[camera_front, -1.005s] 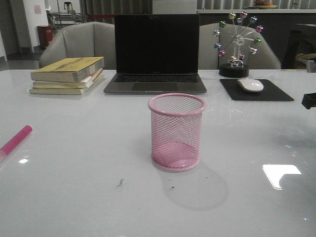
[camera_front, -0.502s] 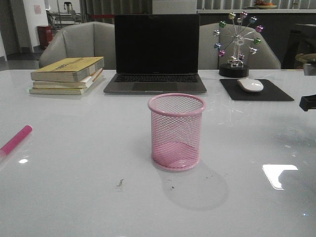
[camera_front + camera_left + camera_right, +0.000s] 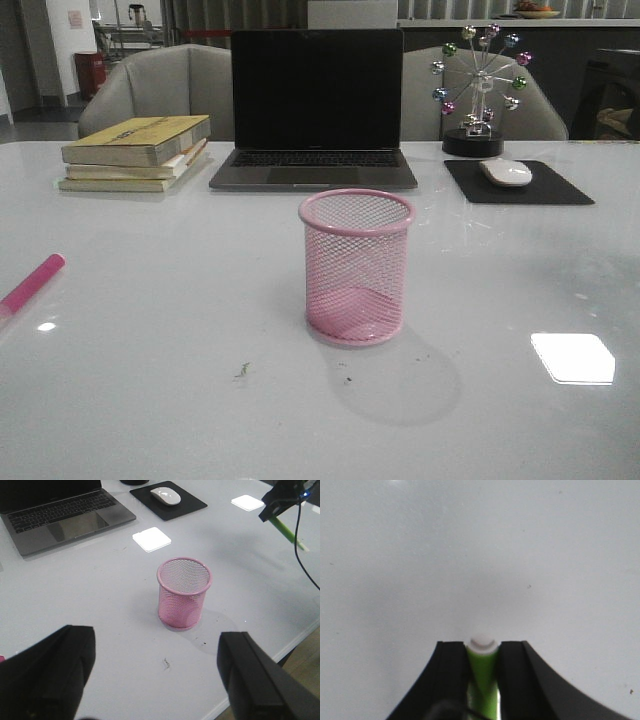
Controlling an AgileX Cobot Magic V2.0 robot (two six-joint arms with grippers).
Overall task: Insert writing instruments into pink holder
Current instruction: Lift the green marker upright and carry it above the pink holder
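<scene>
right tool (image 3: 482, 680): clenched on green marker (image 3: 482, 675), may strike cup (image 3: 356, 268) rim and tip it
left tool (image 3: 155, 675): released, empty
pink marker (image 3: 30, 283): lying on desk (image 3: 150, 400) at left

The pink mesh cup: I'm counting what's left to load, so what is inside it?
Nothing shows inside the round pink wire-mesh cup: through the mesh and from above, only its bare base. No part of the inside is covered.
</scene>
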